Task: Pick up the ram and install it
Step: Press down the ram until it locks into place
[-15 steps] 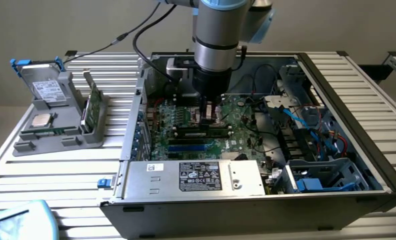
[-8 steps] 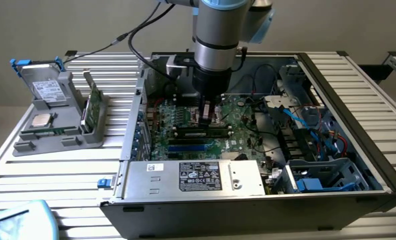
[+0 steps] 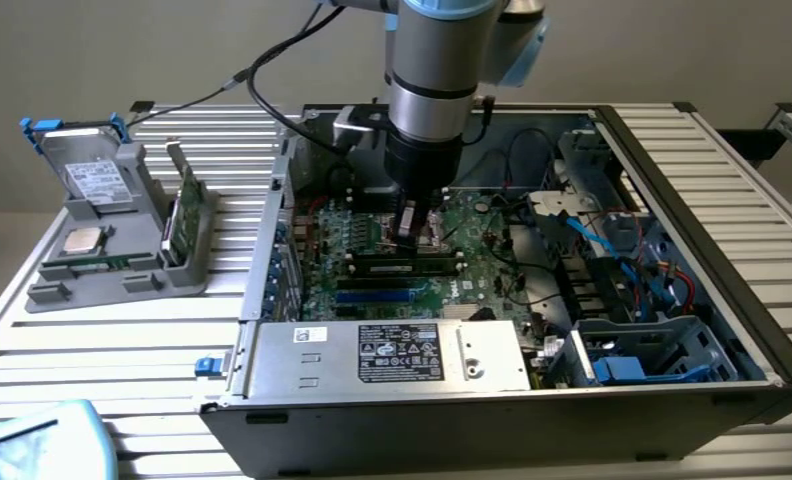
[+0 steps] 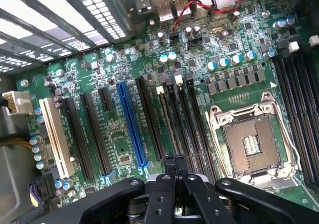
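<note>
The gripper (image 3: 415, 228) hangs inside the open case (image 3: 716, 180), low over the motherboard (image 4: 124, 149), its fingers (image 4: 169, 167) pressed together and empty. A ram (image 3: 407, 267) lies seated in a slot on the motherboard just below the gripper. The CPU socket (image 4: 249, 144) on the motherboard stands open beside the slots.

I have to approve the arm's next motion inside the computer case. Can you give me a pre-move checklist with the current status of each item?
1. The pincer is shut: ok, fingertips are together.
2. The pincer is over the long black slots beside the processor socket: ok.
3. The ram is gripped: not ok, nothing shows between the fingertips.
4. The ram is seated in a slot: ok.
5. The red wires are clear of the pincer: ok.
</note>
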Robot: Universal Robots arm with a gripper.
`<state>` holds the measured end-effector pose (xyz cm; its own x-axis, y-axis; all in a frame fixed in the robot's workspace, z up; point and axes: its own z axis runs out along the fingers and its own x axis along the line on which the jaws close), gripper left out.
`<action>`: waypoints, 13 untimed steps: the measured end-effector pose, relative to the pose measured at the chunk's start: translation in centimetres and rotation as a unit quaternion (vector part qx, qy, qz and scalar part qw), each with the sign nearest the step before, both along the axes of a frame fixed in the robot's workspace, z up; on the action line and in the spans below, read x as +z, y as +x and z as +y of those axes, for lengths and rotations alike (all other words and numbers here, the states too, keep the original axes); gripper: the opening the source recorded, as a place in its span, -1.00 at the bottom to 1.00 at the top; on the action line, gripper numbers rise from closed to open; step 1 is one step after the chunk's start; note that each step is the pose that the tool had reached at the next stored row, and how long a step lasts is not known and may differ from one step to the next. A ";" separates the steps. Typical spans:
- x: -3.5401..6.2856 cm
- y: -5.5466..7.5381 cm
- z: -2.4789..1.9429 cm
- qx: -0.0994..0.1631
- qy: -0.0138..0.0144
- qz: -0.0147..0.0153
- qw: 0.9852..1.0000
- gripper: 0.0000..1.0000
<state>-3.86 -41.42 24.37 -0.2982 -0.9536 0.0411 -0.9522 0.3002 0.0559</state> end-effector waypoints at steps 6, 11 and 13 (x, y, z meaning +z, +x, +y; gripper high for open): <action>0.02 0.0 0.00 -0.044 0.000 0.000 0.999 -0.79; 0.02 0.0 0.00 -0.082 0.000 0.000 0.997 -0.79; 0.02 0.0 0.00 -0.097 0.000 0.000 0.995 -0.79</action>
